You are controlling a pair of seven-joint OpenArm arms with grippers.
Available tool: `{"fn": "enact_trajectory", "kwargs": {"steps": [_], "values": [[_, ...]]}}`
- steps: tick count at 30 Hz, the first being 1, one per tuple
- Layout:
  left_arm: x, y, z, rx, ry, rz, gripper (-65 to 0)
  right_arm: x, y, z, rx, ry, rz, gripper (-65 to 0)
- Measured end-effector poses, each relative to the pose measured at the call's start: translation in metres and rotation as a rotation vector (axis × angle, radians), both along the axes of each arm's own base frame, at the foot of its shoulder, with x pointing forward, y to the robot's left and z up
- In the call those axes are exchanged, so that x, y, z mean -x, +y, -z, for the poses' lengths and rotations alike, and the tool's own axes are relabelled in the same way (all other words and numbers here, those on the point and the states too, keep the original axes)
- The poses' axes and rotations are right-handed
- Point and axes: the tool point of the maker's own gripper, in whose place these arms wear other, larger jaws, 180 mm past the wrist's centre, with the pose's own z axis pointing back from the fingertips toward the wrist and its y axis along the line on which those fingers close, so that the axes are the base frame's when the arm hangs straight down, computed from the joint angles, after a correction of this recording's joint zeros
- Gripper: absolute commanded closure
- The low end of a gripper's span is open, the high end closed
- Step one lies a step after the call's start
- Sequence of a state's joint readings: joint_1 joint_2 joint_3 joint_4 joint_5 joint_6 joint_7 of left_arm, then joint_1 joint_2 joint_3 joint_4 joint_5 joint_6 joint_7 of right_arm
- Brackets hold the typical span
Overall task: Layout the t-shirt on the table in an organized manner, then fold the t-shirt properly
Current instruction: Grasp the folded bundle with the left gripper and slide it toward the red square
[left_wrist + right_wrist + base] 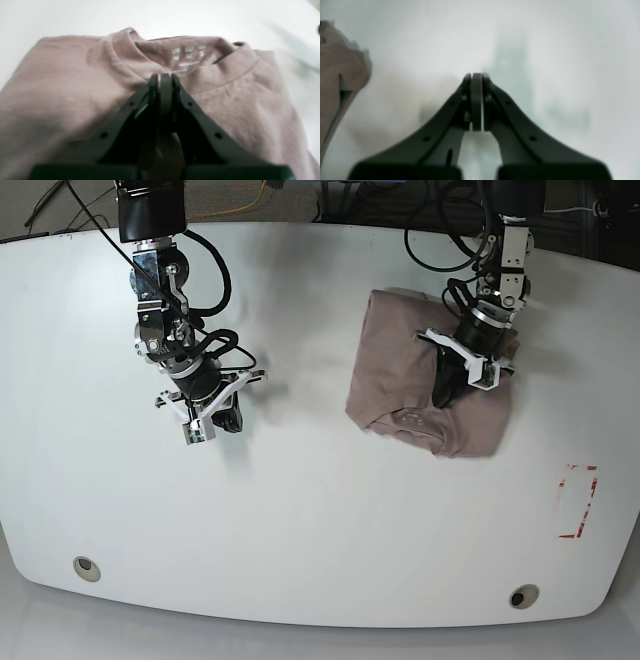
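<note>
The t-shirt lies on the white worktop, in the far right part of the base view, folded into a compact, roughly rectangular bundle. Its collar points toward the near edge of the worktop, and in the left wrist view the size label printed inside the neck is visible, though too blurred to read fully. The fabric is dusty mauve and has soft wrinkles.

The left tool is over the t-shirt, just at the collar. Its two dark fingers are pressed together with no gap, and no fabric is seen between them. Whether the tips touch the cloth I cannot tell.

The right tool is well apart from the t-shirt, above the bare worktop on the left side of the base view. Its fingers are also closed together and hold nothing. In the right wrist view only an edge of the t-shirt shows at the left border.

A red tape rectangle is on the worktop near the right edge, apart from the t-shirt. Two round grommet holes, one at the left and one at the right, sit along the near edge.
</note>
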State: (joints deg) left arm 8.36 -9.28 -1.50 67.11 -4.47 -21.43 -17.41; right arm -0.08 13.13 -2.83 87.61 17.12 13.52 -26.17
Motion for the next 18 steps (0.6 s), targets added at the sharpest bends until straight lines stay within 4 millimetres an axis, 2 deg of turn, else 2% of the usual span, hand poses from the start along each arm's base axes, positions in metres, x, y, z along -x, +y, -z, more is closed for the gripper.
{"fn": "enact_trajectory", "kwargs": {"steps": [7,9,18], "values": [[0.005,0.041,0.001,-0.066,0.015,-0.045,0.0,0.0,0.0,0.0,0.0,-0.001,-0.001,0.0],[0.006,0.058,0.0,-0.095,0.026,-0.078,0.0,0.001,0.002,-0.001,-0.002,-0.003,-0.016,0.0],[0.021,0.113,-0.005,-0.173,0.088,-0.106,0.0,0.002,0.006,-0.001,-0.004,-0.004,-0.038,0.0]]}}
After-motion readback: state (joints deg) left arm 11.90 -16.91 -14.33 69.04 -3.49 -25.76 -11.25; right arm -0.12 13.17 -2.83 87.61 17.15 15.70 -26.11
